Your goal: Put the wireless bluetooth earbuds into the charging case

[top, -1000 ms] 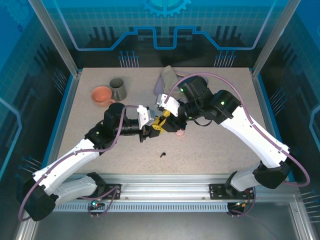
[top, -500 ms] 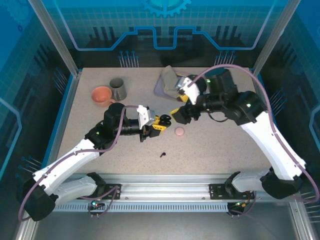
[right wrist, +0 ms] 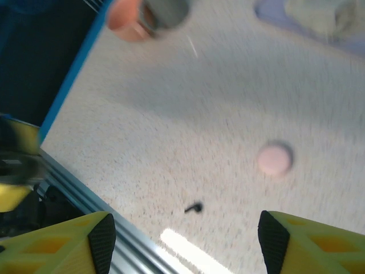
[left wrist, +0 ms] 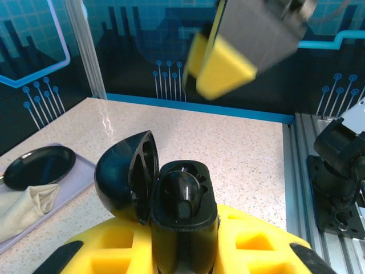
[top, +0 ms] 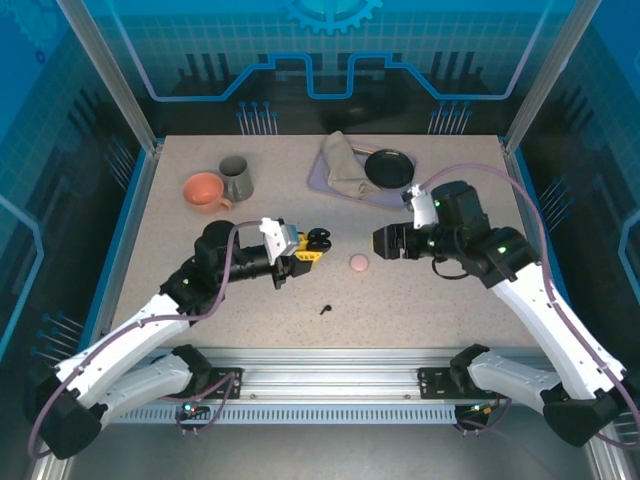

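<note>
Right gripper (right wrist: 182, 245) hangs wide open and empty over a loose black earbud (right wrist: 194, 208), while the left gripper (top: 303, 250) is clamped on the open charging case (left wrist: 171, 200).
In the right wrist view the earbud lies on the table between the two spread fingers, nearer than the pink round case (right wrist: 275, 158). Its stem seems to run roughly across the gap, though it is tiny and blurred. From above, the earbud lies closer to the left gripper, but only the right one is free.
</note>
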Available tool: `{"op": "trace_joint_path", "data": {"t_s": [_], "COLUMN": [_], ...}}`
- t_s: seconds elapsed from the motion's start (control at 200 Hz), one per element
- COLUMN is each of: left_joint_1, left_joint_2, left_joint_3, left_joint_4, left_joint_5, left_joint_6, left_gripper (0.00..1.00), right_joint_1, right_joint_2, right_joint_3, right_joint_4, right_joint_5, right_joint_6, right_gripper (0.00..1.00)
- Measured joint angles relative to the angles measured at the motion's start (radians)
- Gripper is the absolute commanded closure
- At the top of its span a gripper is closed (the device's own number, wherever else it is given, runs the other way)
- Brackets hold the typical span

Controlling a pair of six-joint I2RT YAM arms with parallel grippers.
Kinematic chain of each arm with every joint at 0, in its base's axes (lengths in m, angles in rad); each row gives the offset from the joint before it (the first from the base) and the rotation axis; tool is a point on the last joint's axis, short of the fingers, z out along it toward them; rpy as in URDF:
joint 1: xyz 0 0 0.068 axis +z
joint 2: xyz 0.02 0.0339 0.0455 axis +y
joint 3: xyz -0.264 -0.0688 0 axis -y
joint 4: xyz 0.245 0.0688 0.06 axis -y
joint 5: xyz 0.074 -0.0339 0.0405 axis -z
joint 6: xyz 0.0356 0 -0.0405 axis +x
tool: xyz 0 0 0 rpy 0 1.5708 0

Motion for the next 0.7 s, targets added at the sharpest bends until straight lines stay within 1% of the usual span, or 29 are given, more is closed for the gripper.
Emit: {"op": "trace_joint_path", "data": {"t_s": [0.07, 0.14, 0.2, 0.29, 0.485, 0.7], "left_joint_1": [0.000, 0.000, 0.000, 0.000, 0.000, 0.000], "left_joint_2": [-0.023, -0.045, -0.061, -0.087, -0.134, -0.141], "left_joint_3": [0.000, 0.000, 0.000, -0.005, -0.022, -0.026], "left_joint_4": [0.000, -0.002, -0.005, -0.008, -0.027, -0.055], "left_joint_5": [-0.007, -0.011, -0.016, -0.018, -0.020, -0.020], "left_joint_6": [0.003, 0.012, 0.016, 0.023, 0.050, 0.072], "left_gripper": [1.00, 1.00, 1.00, 1.00, 1.00, 1.00], "right_joint_1": [0.011, 0.044, 0.089, 0.166, 0.305, 0.403], "right_joint_2": [-0.001, 0.000, 0.005, 0.046, 0.209, 0.447], "right_joint_3": [-0.099, -0.207, -0.289, -0.365, -0.357, -0.234], "right_joint_4": [0.025, 0.069, 0.110, 0.160, 0.225, 0.241], "right_joint_5": [0.006, 0.010, 0.021, 0.042, 0.112, 0.138], "right_joint_6": [0.118, 0.251, 0.365, 0.528, 0.811, 1.081], "right_gripper": [0.31, 0.31, 0.40, 0.41, 0.40, 0.40]}}
